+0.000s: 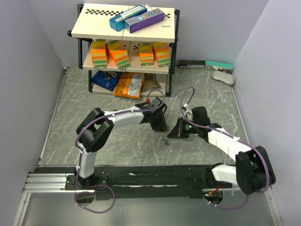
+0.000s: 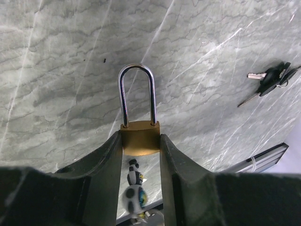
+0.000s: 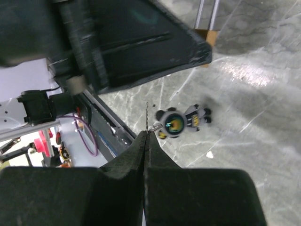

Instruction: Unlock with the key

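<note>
Where the two arms meet near the middle of the counter (image 1: 66,103), the left pincer (image 2: 140,153) is partly closed on the brass body of a padlock (image 2: 139,137). One finger presses each side. The steel shackle (image 2: 137,92) points away from the wrist, with both legs seated in the body. The right pincer (image 3: 146,137) is fully closed, and a thin metal blade, the key (image 3: 147,115) seen edge-on, sticks out from its tips (whether it touches the padlock cannot be told). A small round figurine charm (image 3: 178,122) hangs just beside the blade. A loose bunch of keys (image 2: 270,77) with black heads lies on the counter near the pincers, toward the near edge. At the far edge stands a shelf rack (image 1: 94,26) holding boxes (image 1: 136,19) and colourful sponge packs (image 1: 117,54).
</note>
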`<state>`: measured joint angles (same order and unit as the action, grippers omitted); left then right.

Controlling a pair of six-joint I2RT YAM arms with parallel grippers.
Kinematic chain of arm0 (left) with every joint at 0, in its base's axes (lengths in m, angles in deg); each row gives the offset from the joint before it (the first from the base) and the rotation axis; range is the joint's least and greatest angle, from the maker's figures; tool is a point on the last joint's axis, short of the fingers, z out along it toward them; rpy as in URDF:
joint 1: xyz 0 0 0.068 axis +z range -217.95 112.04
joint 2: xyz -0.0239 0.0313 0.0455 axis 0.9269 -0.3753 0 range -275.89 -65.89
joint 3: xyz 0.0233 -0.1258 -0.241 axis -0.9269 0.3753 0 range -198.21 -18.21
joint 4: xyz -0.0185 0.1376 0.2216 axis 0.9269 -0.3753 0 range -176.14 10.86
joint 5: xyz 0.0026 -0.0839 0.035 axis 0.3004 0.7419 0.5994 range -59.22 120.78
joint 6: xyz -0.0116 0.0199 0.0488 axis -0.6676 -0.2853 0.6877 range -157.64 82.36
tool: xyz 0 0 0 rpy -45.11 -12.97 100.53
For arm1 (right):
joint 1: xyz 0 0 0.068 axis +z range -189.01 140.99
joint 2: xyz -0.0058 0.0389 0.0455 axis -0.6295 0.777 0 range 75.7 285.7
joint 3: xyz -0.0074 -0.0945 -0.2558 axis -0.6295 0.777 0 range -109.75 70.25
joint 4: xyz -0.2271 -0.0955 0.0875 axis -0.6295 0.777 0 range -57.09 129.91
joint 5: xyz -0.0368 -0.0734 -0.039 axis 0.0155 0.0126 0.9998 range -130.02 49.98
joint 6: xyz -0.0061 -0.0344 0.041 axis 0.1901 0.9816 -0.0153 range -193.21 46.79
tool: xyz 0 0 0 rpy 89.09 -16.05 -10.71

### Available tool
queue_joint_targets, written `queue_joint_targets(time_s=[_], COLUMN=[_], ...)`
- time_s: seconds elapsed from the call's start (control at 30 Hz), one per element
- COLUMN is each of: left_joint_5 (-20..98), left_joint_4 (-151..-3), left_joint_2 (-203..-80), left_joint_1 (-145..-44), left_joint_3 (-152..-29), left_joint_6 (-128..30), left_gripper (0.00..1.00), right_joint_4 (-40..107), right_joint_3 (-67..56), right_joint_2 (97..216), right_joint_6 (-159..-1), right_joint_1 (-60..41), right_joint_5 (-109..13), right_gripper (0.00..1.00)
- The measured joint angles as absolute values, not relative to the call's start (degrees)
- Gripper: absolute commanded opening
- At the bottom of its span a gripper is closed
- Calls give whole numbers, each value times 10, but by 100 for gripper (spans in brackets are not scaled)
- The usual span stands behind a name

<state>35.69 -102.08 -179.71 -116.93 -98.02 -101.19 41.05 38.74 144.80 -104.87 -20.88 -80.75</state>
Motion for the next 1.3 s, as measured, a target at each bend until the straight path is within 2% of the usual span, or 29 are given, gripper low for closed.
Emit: queue_joint_targets(time_s=[0.37, 1.0, 1.3], left_joint_5=[366, 391, 391], left_joint_4=[-1011, -983, -970], left_joint_2=[-1797, -1797, -1797], left_joint_1=[-1169, -1169, -1168], left_joint_3=[-978, -942, -937], left_joint_6=[-1013, -1020, -1020], left_gripper=[1, 1, 1], right_joint_4=[362, 304, 332], right_joint_3=[387, 387, 384], right_joint_2=[1558, 1618, 1611], right_joint_6=[-1044, -1040, -1018], right_joint_1=[-209, -229, -229], right_joint_5=[-825, -833, -840], right_gripper=[0, 0, 0])
